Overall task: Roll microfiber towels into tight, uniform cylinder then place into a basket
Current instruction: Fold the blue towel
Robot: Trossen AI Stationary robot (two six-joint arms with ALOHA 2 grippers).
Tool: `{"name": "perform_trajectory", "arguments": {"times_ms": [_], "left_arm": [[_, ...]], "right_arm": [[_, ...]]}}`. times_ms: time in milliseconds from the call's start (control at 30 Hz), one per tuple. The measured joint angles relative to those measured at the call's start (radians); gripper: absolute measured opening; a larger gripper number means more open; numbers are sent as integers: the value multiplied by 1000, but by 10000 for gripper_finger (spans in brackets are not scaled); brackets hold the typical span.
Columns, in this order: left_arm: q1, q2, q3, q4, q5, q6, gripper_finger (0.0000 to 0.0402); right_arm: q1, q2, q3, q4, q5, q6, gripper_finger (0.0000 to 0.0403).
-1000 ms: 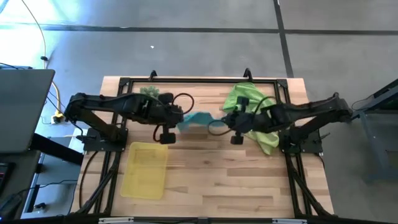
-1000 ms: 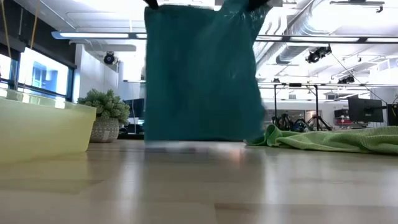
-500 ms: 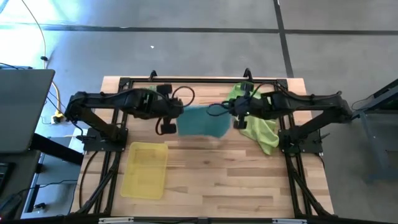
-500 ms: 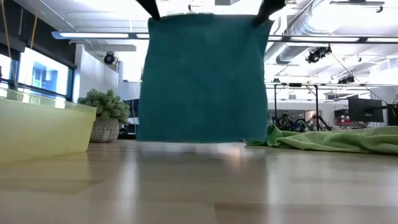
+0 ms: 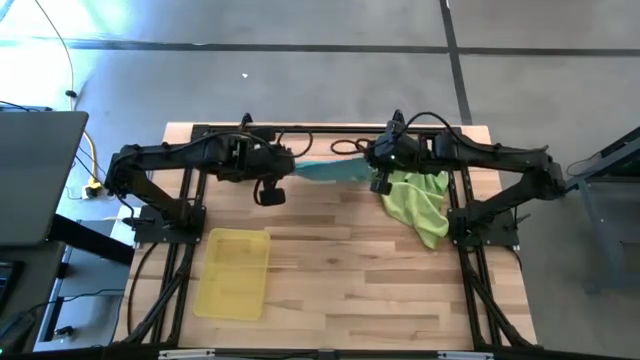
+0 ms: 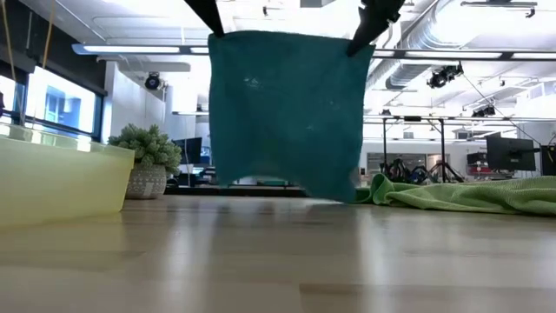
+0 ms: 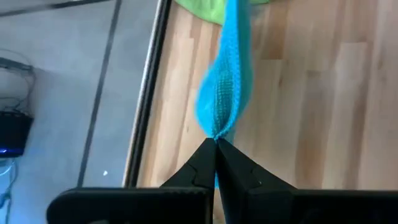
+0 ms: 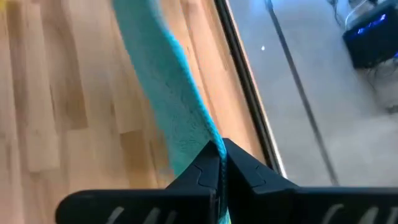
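Note:
A teal towel (image 6: 287,113) hangs spread between my two grippers near the table's far edge; it also shows in the high view (image 5: 330,170). My left gripper (image 5: 288,163) is shut on its left upper corner, my right gripper (image 5: 372,165) on its right upper corner. A lime green towel lies crumpled at the far right, under my right arm. The translucent yellow basket (image 5: 233,272) stands on the near left of the table. My left gripper pinches the towel's upper left corner (image 7: 216,132) between its two shut fingers, from above. The towel hangs below, lifted clear of the table. My right gripper pinches the towel's upper right corner (image 8: 214,142) between its two shut fingers, from above. The top edge (image 6: 287,35) runs nearly straight between the grippers.
A spiky pale-green ball (image 6: 149,148) in a small pot stands at the far left. The dark frame rail (image 5: 320,130) runs along the far edge. Bare wood (image 5: 370,280) lies between the basket and the near right.
Both grippers have gone toward the table's far edge, still shut on the towel's corners. The towel has spread flat between them, and its lower edge has swung.

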Motion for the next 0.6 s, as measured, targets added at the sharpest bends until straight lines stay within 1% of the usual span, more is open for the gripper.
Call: {"name": "perform_trajectory", "arguments": {"times_ms": [67,167,267,400,500,600], "left_arm": [[1,0,0,0,-31,15,0],[13,0,0,1,-140,24,0],[47,0,0,9,-213,74,0],[90,0,0,43,-247,134,0],[113,1,0,76,-271,127,0],[125,1,0,78,-313,99,0]], "right_arm": [[2,0,0,5,38,-43,0],[-19,3,0,41,102,-118,0],[-57,4,0,95,102,-212,0],[-104,4,1,216,105,-334,0],[-129,4,1,291,137,-388,0],[-131,4,1,301,154,-406,0]]}}
